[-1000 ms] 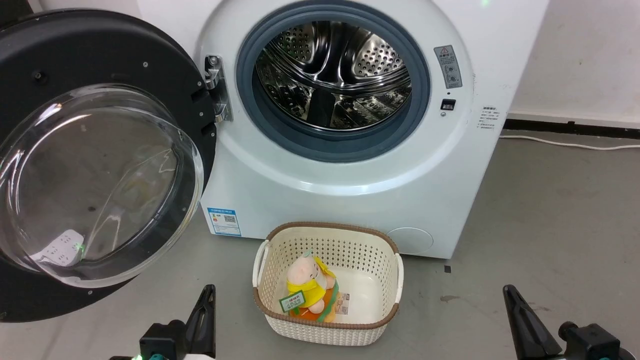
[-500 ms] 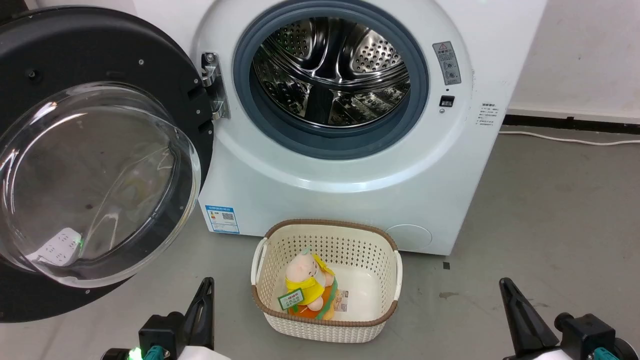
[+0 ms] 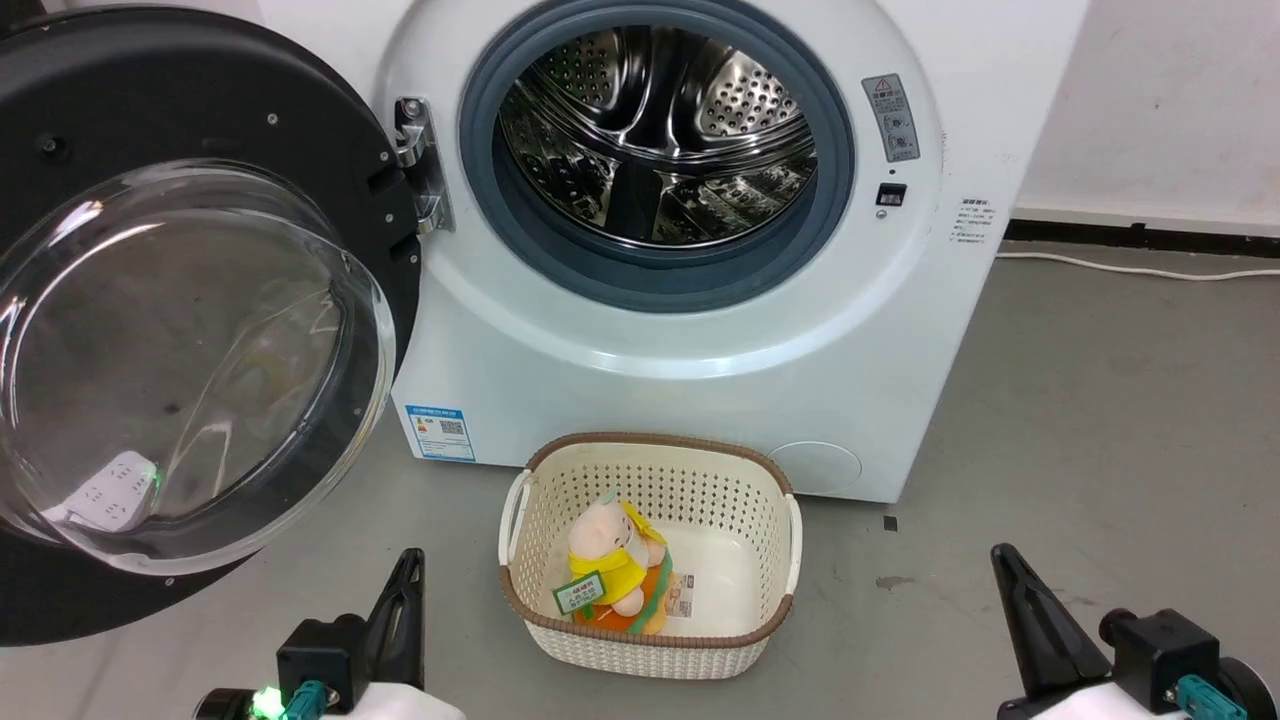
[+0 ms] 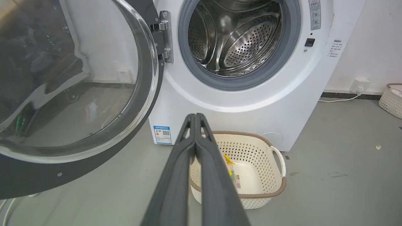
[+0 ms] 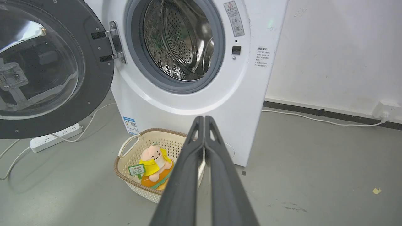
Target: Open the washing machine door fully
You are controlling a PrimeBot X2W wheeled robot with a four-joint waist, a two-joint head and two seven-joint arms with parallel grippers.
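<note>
The washing machine (image 3: 700,330) is a white front-loader with its steel drum (image 3: 655,130) exposed inside a grey seal. Its door (image 3: 190,320), a black disc with a bulging glass bowl, hangs swung out wide to the left on its hinge (image 3: 415,165); the door (image 4: 72,94) (image 5: 47,69) also appears in both wrist views. My left gripper (image 3: 408,575) is shut at the lower left, below the door and clear of it. My right gripper (image 3: 1003,568) is shut at the lower right, well away from the machine. Both hold nothing.
A cream perforated basket (image 3: 650,640) with a plush toy (image 3: 610,565) stands on the grey floor before the machine, between my grippers. A white power strip (image 5: 56,138) and cables lie under the door. A cable (image 3: 1130,268) runs along the right wall.
The whole head view has shifted slightly, so the camera moved. The door and basket keep their places relative to the machine; both grippers stay shut.
</note>
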